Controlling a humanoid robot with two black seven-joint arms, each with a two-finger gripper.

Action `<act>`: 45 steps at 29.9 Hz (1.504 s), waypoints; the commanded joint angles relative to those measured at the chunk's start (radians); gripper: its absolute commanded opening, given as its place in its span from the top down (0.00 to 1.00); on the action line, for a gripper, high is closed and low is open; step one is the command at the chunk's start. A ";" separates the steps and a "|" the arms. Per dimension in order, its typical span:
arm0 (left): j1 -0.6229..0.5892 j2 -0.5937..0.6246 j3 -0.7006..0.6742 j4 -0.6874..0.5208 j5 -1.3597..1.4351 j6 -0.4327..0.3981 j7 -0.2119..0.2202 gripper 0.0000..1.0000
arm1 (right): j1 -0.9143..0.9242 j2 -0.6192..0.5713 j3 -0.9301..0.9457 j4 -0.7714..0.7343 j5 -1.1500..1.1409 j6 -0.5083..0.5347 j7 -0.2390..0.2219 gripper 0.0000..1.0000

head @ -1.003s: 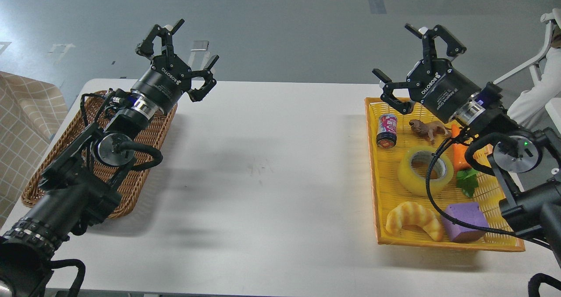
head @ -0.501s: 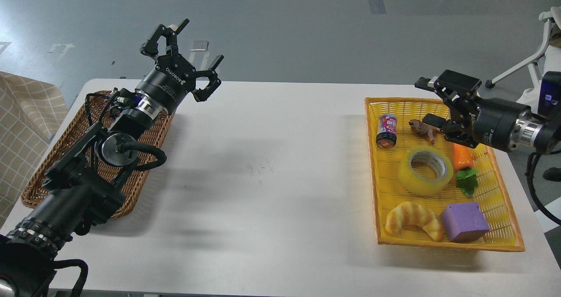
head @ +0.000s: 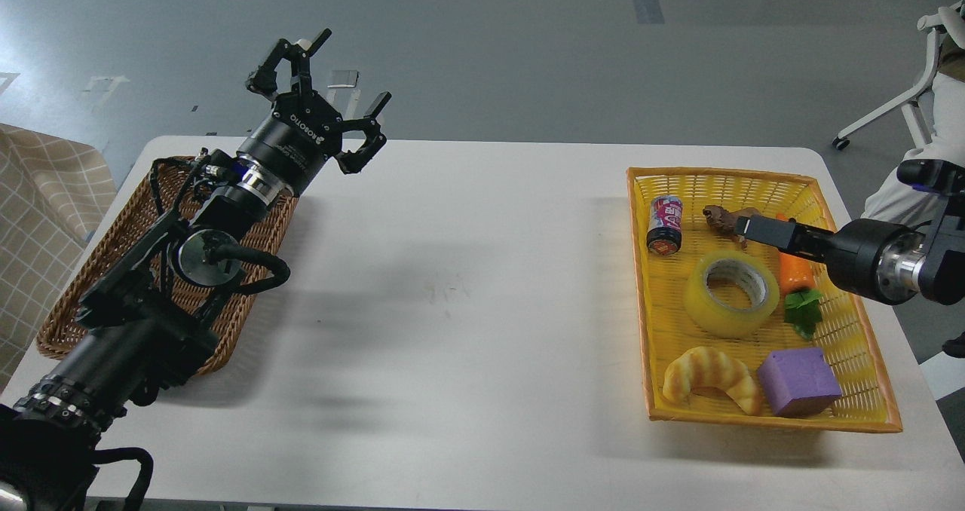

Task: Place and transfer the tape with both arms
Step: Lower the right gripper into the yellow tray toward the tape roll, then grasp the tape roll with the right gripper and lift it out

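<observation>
Head view: left gripper raised, fingers spread; right gripper level above tape (its state unclear).

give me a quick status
Left pincer open, raised beyond wicker basket. Right pincer side-on above tape. Tape flat in yellow tray; toy carrot adjacent.

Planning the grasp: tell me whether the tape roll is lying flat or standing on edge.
Lying flat. The tape rests in the yellow tray, its round core opening facing up, untouched by either gripper.
</observation>
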 commanded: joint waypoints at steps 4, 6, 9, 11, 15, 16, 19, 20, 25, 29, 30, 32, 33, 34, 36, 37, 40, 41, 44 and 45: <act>-0.005 0.002 -0.002 0.002 0.000 0.000 0.000 0.02 | 0.001 -0.002 0.004 -0.025 -0.148 0.000 0.000 0.00; -0.003 -0.003 -0.002 0.002 0.000 0.000 0.000 0.02 | -0.005 0.000 -0.002 -0.030 -0.262 0.000 0.001 0.00; -0.003 -0.003 -0.002 0.002 0.000 0.000 0.000 0.02 | -0.009 0.009 -0.001 -0.036 -0.320 0.000 0.003 0.00; -0.002 -0.003 -0.002 0.002 0.000 0.000 0.000 0.02 | -0.009 0.026 -0.005 -0.044 -0.347 0.000 0.003 0.00; -0.002 -0.005 -0.002 0.002 0.000 0.000 0.000 0.02 | 0.000 0.060 -0.010 -0.097 -0.365 0.000 0.003 0.00; -0.002 -0.005 -0.002 0.002 0.000 0.000 0.000 0.02 | 0.004 0.081 -0.020 -0.117 -0.383 0.000 0.004 0.00; 0.000 -0.006 -0.002 0.002 0.000 0.000 0.000 0.02 | 0.015 0.115 -0.043 -0.146 -0.422 0.000 0.006 0.01; 0.000 -0.006 -0.003 0.002 0.000 0.000 0.000 0.02 | 0.017 0.123 -0.048 -0.148 -0.426 0.000 0.006 0.01; 0.000 -0.006 -0.003 0.002 0.000 0.000 0.000 0.02 | 0.021 0.176 -0.063 -0.149 -0.448 0.000 0.006 0.02; 0.001 0.000 -0.003 0.002 0.000 0.000 0.000 0.02 | 0.023 0.193 -0.079 -0.154 -0.497 0.000 0.006 0.02; 0.001 0.002 -0.003 0.002 -0.002 0.000 0.000 0.02 | 0.021 0.195 -0.082 -0.154 -0.503 0.000 0.006 0.03; 0.001 0.002 -0.003 0.002 0.000 0.000 0.000 0.02 | 0.023 0.195 -0.109 -0.154 -0.515 0.000 0.004 0.03; 0.001 0.000 -0.003 0.002 0.000 0.000 0.000 0.02 | 0.027 0.193 -0.122 -0.154 -0.529 0.000 0.003 0.04; 0.001 0.000 -0.003 0.002 -0.002 0.000 0.000 0.02 | 0.030 0.193 -0.125 -0.154 -0.535 0.000 0.003 0.04; 0.001 -0.001 -0.003 0.002 -0.002 0.000 0.000 0.02 | 0.030 0.190 -0.126 -0.156 -0.546 0.000 0.003 0.04; 0.001 -0.003 -0.003 0.002 0.000 0.000 0.000 0.02 | 0.027 0.190 -0.126 -0.156 -0.548 0.000 0.003 0.04; 0.001 -0.005 -0.003 0.002 -0.002 0.000 0.000 0.02 | 0.024 0.193 -0.128 -0.156 -0.549 0.000 0.003 0.05; 0.001 -0.005 -0.003 0.002 0.000 0.000 0.000 0.02 | 0.023 0.195 -0.128 -0.159 -0.549 0.000 0.001 0.05; 0.001 -0.001 -0.003 0.002 0.000 0.000 -0.002 0.02 | 0.023 0.204 -0.129 -0.179 -0.569 0.000 0.000 0.12; 0.001 -0.001 -0.003 0.002 0.000 0.000 0.000 0.02 | 0.021 0.209 -0.129 -0.186 -0.577 0.000 0.000 0.17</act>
